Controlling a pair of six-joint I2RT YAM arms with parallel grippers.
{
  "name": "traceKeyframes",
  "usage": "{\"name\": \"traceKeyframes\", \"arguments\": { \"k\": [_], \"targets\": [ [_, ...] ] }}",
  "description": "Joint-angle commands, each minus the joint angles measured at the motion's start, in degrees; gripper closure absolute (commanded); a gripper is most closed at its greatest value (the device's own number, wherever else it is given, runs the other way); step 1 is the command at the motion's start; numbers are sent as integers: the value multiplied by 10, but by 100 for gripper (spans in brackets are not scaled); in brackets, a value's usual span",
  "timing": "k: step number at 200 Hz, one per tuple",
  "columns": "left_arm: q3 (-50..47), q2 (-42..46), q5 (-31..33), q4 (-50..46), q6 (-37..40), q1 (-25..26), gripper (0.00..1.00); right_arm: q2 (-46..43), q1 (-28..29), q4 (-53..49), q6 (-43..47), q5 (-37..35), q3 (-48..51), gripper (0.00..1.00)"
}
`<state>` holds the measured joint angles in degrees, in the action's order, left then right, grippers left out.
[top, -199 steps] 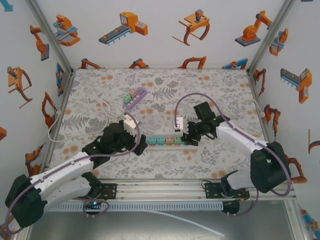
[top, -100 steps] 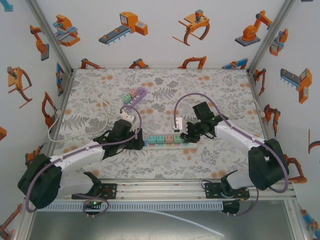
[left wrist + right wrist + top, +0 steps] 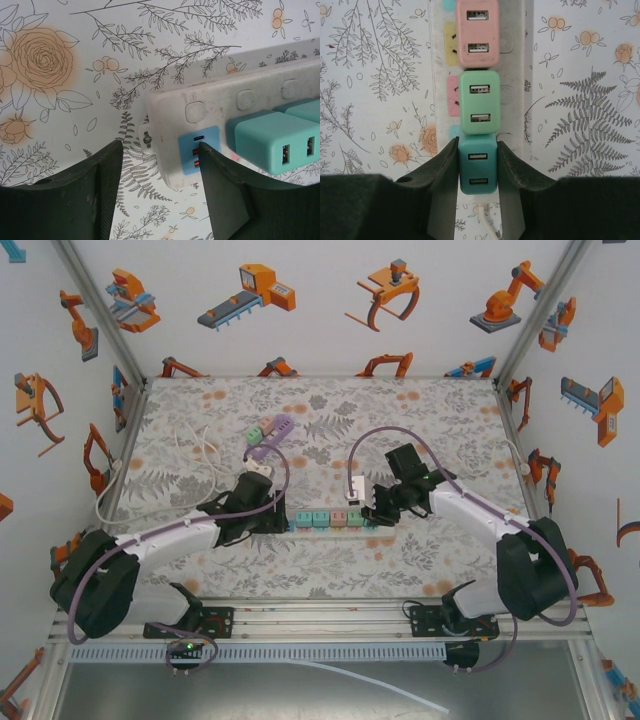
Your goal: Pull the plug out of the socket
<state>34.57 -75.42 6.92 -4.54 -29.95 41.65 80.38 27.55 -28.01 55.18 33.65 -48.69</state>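
Enclosure w/ robot-arm stickers on white walls; table [image 3: 430, 420] under floral cloth.

Teal plug [image 3: 478, 162]: seated in last socket at the right end of the white power strip [image 3: 512, 75]. Strip lies parallel to the table's near edge, about mid-width, nearer the near edge than the far one. Next along the row: green plug [image 3: 479, 102], then pink plug [image 3: 477, 32], both seated.

R gripper [image 3: 477, 145]: jaws closed on the teal plug, one pad on each side face, USB ports facing the wrist cam. Grip looks square, low on the body.

L gripper [image 3: 160, 150]: closing around the strip's left end, beside a second teal plug [image 3: 275, 142]. Right pad sits against the strip face; can't tell if the left pad touches the end cap.

Off-task: purple strip [image 3: 270, 432] twd far left of the table, white cable [image 3: 200, 452] by the left edge.

Step (judgement): R grasp made, L still closing, plug not yet out. This is just before the pull.

Next move needs: R to draw straight up off the strip face, no twist, prongs in line w/ socket. L to hold the strip down and fixed. If L hold is weak, the strip prob. lifts w/ the plug.
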Motion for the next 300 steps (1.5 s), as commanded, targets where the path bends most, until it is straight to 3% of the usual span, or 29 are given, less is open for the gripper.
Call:
{"name": "traceKeyframes", "arguments": {
  "k": [1, 42, 109, 151, 183, 212, 240, 272, 300],
  "targets": [
    [1, -17, 38, -52, -21, 4, 42, 9, -1, -45, 11, 10, -38, 77],
    [26, -54, 76, -120, -43, 19, 43, 1, -2, -45, 14, 28, -44, 78],
    [29, -73, 126, -139, -75, 38, 44, 1, -3, -48, 12, 32, -61, 78],
    [30, -33, 124, -136, -68, 46, 44, -30, -5, -53, 6, 32, -62, 78],
    [41, 16, 119, -141, -51, 47, 44, -78, -7, -38, -67, 15, -57, 78],
    [62, 48, 126, -157, -32, 46, 43, -139, -7, 10, -189, 5, -38, 78],
    [70, 101, 97, -144, 0, 47, 36, -203, -7, 88, -417, -47, -14, 78],
    [65, 179, -55, -81, 89, 54, 33, -258, -7, 89, -676, -130, -11, 80],
    [70, 219, -201, -48, 168, 72, 29, -305, -7, 89, -847, -163, 16, 81]
  ]
}}
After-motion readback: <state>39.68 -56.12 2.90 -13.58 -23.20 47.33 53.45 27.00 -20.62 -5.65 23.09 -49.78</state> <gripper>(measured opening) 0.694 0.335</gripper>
